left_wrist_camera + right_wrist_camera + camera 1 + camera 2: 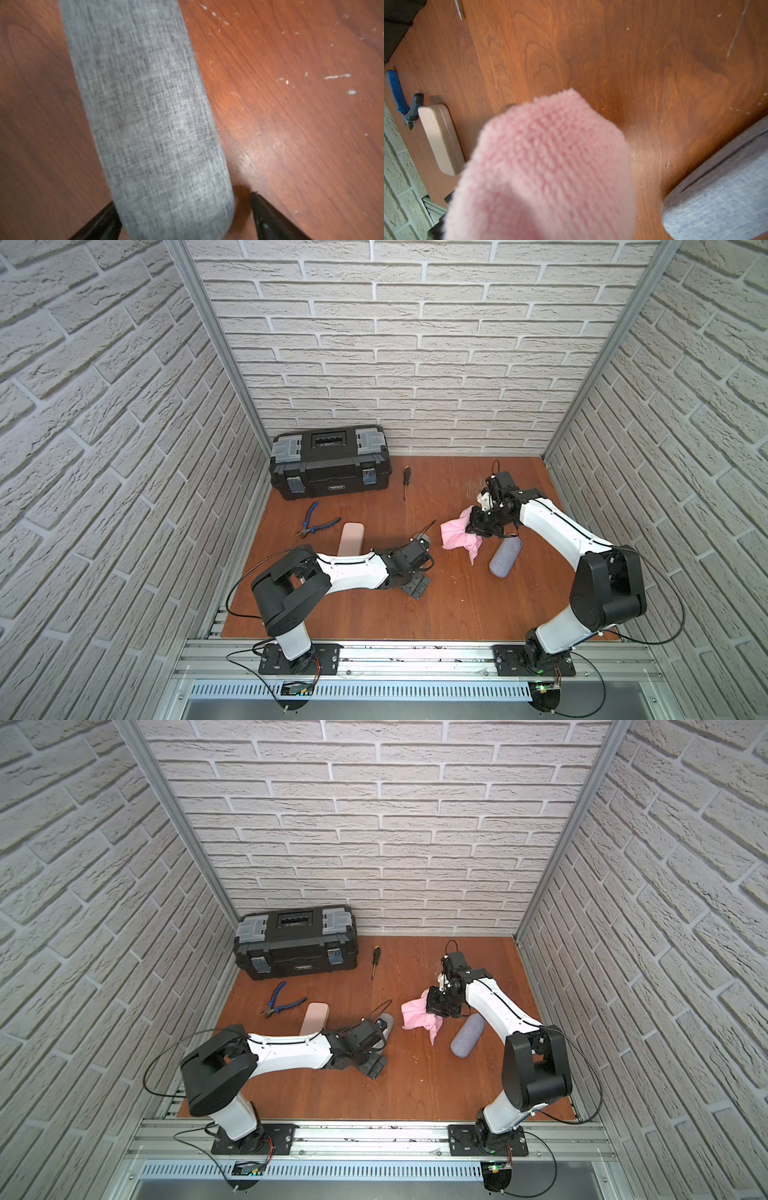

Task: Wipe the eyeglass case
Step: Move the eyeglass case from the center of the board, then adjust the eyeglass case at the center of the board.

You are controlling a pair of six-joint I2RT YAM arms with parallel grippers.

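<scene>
Grey fabric eyeglass case [145, 114]: flat on worktop [301, 124], between my left jaws, which are spread wide and hold nothing. Right jaws pinch pink cloth [455, 535], well apart from it. Step, likely: wipe pending; next, cloth must cross onto case.

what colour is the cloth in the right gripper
Pink; the cloth shows best in the right wrist view.

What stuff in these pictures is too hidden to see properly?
Right gripper tips: pink cloth covers them, right wrist view.
Middle grey case: left arm hides most, a top view.
Beige case: near end behind that arm, both top views.
Toolbox label: too small.
</scene>
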